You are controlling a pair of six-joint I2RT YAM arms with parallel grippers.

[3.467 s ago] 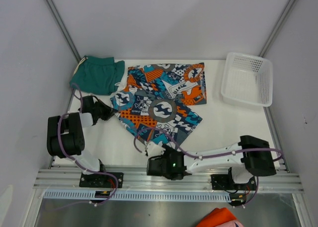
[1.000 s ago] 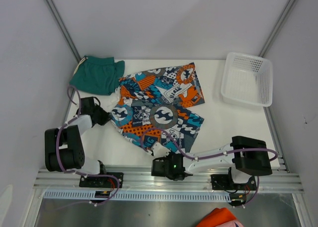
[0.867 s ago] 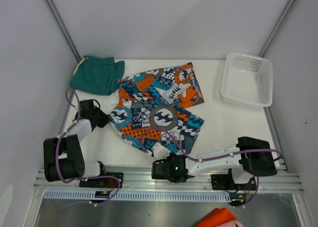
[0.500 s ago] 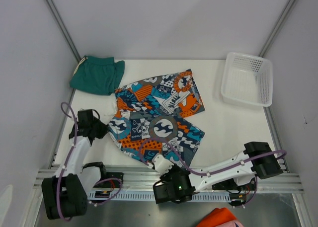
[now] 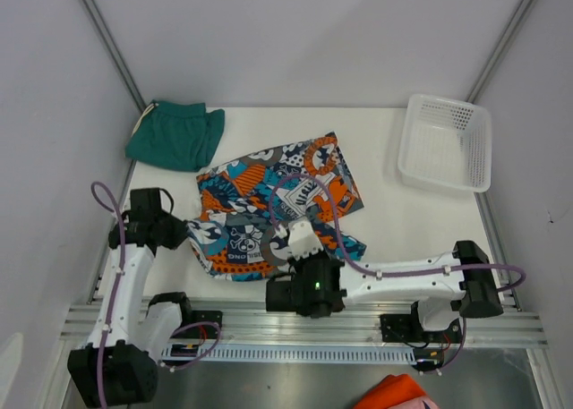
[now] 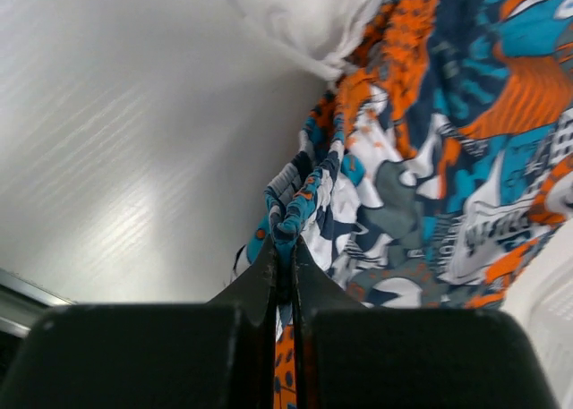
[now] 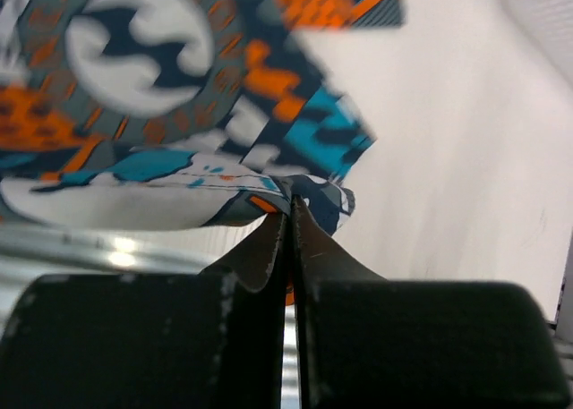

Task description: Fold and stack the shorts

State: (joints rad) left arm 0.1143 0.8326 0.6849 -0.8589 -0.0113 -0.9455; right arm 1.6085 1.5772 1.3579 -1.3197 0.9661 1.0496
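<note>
Stage: mid-fold on the first pair, by my reading; nothing is stacked yet.
Printed shorts (image 5: 269, 190): at the middle of the desk (image 5: 421, 230), the far part lying on it, the near edge lifted and rumpled between the two arms.
Teal shorts (image 5: 175, 136): at the far left corner of the desk, apart from the printed pair, lying in a loose heap with a pale drawstring at the left edge; whether they count as folded I cannot tell.
Left claw (image 6: 285, 248): pressed together, pinching a gathered edge of the printed shorts at their left side; the cloth bunches into a tight ridge right at the tips.
Right claw (image 7: 288, 210): pressed together, pinching a thin hem of the printed shorts at the near right, the cloth curling over the tips.
Look of the cloth: thin, limp fabric in orange, blue, white and navy; it sags between the two grips and creases freely.
Left to do: lay the lifted edge over to finish the fold, deal with the teal pair if needed, then set one pair on the other.
Basket (image 5: 445, 142): white mesh, far right, well apart from both pairs.
</note>
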